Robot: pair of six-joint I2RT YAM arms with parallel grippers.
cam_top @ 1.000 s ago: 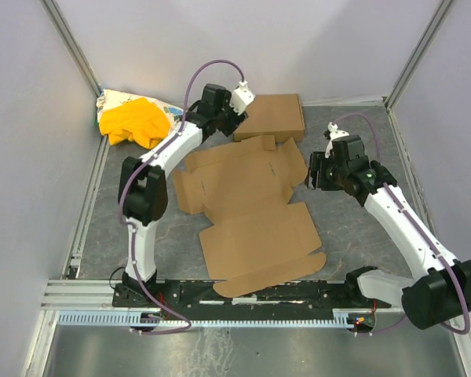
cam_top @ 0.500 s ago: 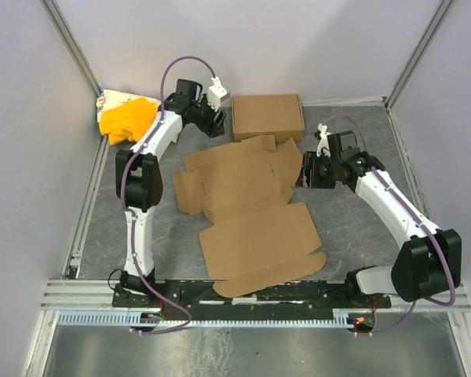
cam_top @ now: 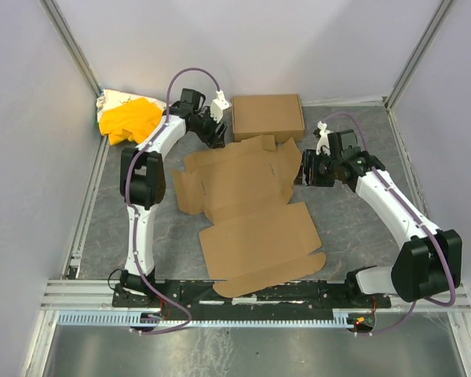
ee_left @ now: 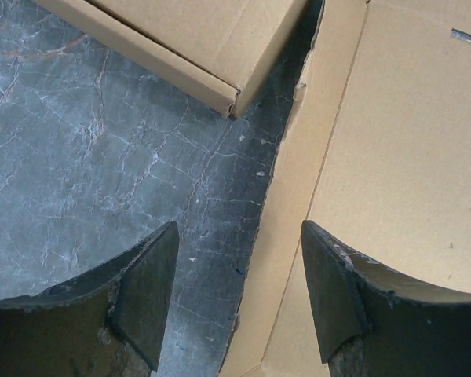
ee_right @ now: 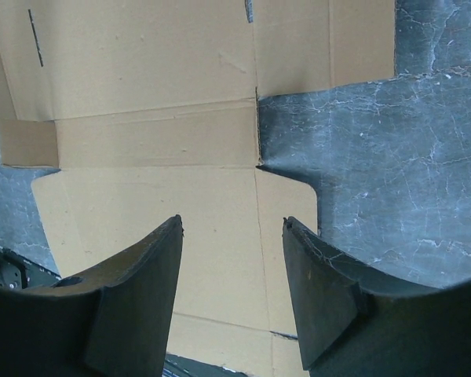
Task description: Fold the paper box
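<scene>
In the middle of the table (cam_top: 337, 236) the paper box (cam_top: 247, 212) lies flat, long axis running near to far. The left tool (cam_top: 217, 137) straddles its far edge and the right tool (cam_top: 303, 173) its right flap, both wide and empty.

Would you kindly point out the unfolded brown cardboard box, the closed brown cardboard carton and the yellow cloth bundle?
unfolded brown cardboard box (cam_top: 259, 239): top view, large near panel.
closed brown cardboard carton (cam_top: 268, 116): top view, lid centre.
yellow cloth bundle (cam_top: 129, 119): top view, yellow fabric.
</scene>
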